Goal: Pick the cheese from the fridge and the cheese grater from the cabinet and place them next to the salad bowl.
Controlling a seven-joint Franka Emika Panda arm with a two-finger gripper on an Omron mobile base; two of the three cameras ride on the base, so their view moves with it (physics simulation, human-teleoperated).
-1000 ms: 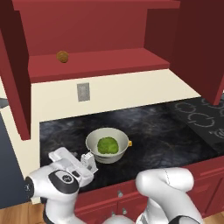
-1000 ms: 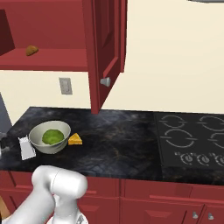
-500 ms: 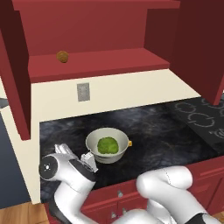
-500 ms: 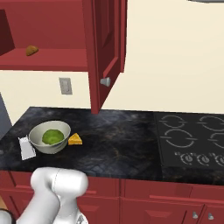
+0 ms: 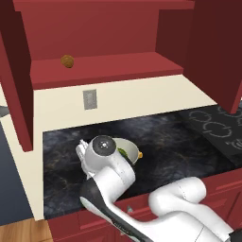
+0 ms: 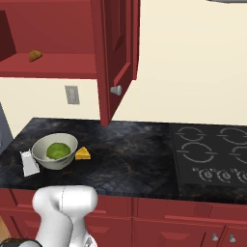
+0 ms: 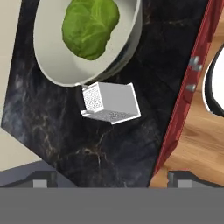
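Observation:
The off-white salad bowl (image 6: pixel 45 145) with its green lettuce ball (image 6: pixel 58 150) stands on the black counter (image 6: pixel 125 159). The silver cheese grater (image 6: pixel 30 163) stands upright against the bowl's left rim. A small yellow-orange cheese (image 6: pixel 83 153) wedge rests just right of the bowl. In the hand view my gripper (image 7: pixel 114 179) hangs above the grater (image 7: pixel 111 103) and the bowl (image 7: pixel 48 65), open, with nothing between its fingertips (image 7: pixel 41 180). My white arm covers most of the bowl (image 5: pixel 132 150) in the left base view, and the cheese (image 5: pixel 140 154) peeks out beside it.
The dark red cabinet (image 5: pixel 108 71) is open, and a brown round ball (image 5: pixel 67 61) sits on its shelf. One open door (image 6: pixel 116 58) hangs over the counter's middle. A black stove (image 6: pixel 212 154) lies to the right. Red drawers with knobs (image 7: pixel 192 65) run below the counter's edge.
The gripper has let go of the grater and pulled up and away from it. The arm now rises in front of the bowl. Grater, bowl and cheese have stayed put.

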